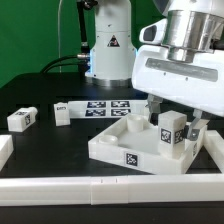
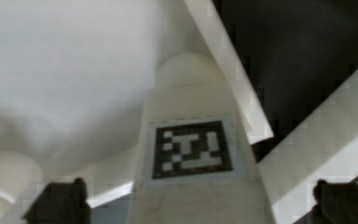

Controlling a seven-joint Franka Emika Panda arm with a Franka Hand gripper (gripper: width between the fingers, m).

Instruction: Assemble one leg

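Front exterior view; close wrist view.

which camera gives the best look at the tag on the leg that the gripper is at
The wrist view: the leg fills the frame and its tag faces the camera. The exterior view shows that leg small, standing in the tray-like panel under the gripper.

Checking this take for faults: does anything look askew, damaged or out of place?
Nothing stands out. The gripper is open around a leg standing in the white panel. Two more legs lie loose on the table, apart from it. No visible damage.
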